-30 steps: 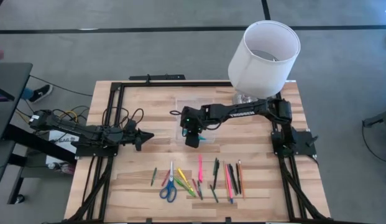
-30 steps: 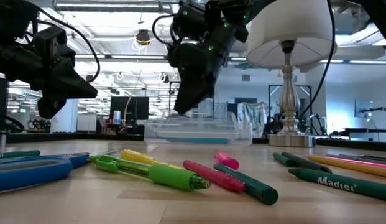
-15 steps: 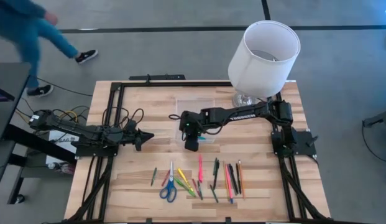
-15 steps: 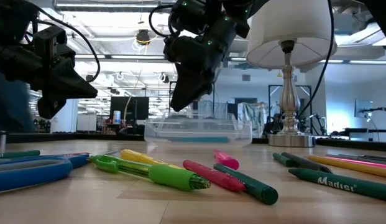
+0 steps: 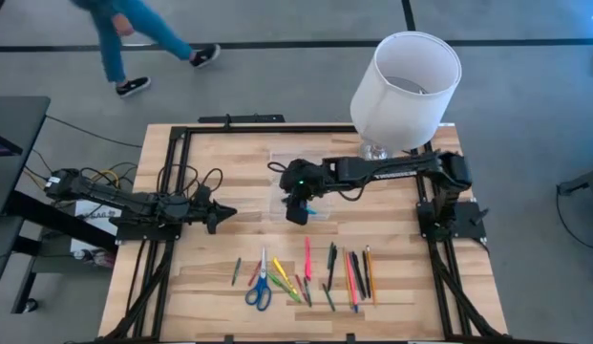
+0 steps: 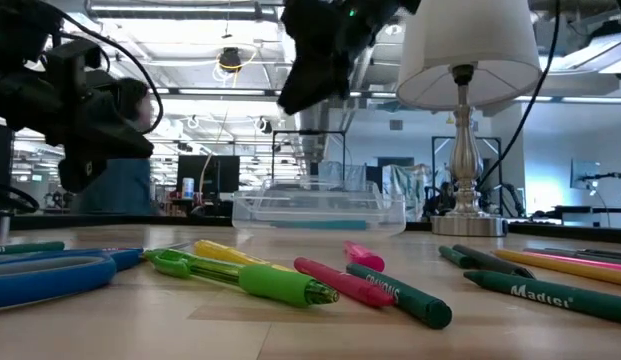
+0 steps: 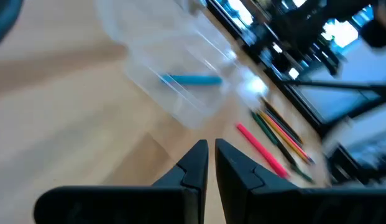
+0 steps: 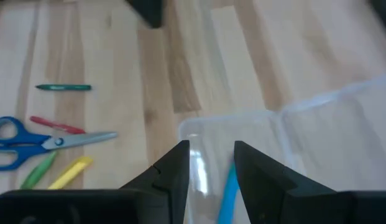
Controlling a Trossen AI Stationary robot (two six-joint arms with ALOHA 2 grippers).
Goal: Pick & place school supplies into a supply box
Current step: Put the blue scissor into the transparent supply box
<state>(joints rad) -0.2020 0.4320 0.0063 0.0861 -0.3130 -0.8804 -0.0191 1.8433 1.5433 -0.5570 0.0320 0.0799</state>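
We see the right gripper (image 5: 297, 212), jaws part open and empty, above the supply box (image 6: 318, 211); the left gripper (image 5: 221, 211) waits, jaws nearly closed. The pens (image 5: 329, 270) look light, stiff, slippery; we would pinch mid-barrel.

**Bench and surroundings**

A wooden bench (image 5: 229, 248) with a black frame carries a lamp with a white shade (image 5: 406, 91) at its far right corner. A person (image 5: 134, 38) in blue walks the grey floor beyond.
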